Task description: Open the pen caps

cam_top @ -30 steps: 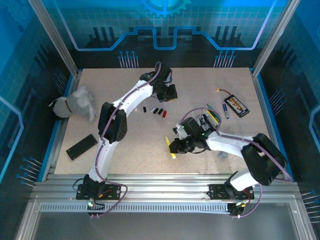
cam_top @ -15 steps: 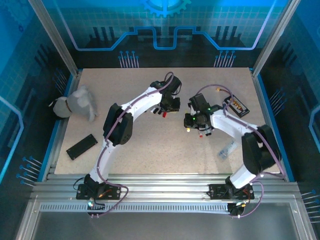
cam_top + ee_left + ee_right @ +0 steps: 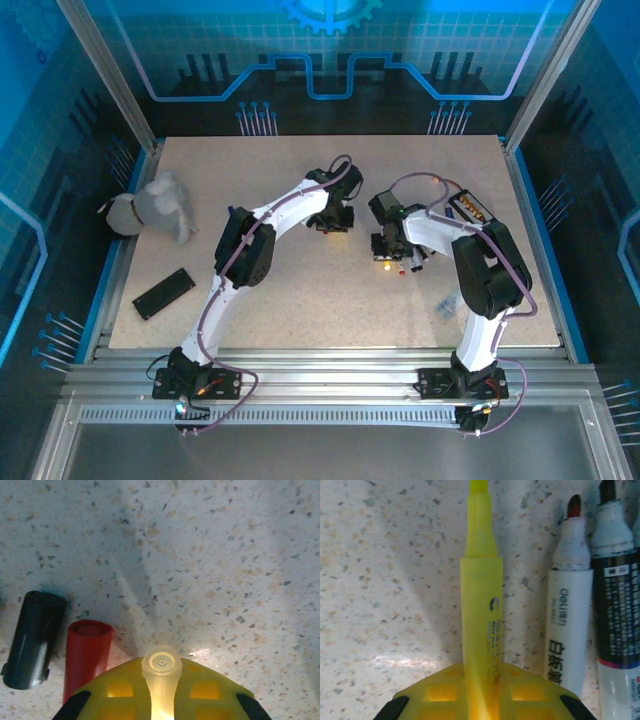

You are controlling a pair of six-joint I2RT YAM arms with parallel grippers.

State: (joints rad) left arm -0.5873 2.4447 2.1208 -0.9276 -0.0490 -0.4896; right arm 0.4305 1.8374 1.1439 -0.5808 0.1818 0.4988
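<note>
Yellow pen [image 3: 480, 625], uncapped, is sitting clamped in the right tool [image 3: 481, 692], a white pen [image 3: 568, 630] lying just right. Meanwhile the left tool [image 3: 161, 700] is pinching a pale cap [image 3: 161, 666]; a red cap [image 3: 87, 656] and a black cap [image 3: 32, 639] are lying just left on the bench [image 3: 225, 555].

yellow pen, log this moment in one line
left claw: shut on pale cap | right claw: shut on yellow pen, tip bare | red cap, black cap: lying on table
</note>
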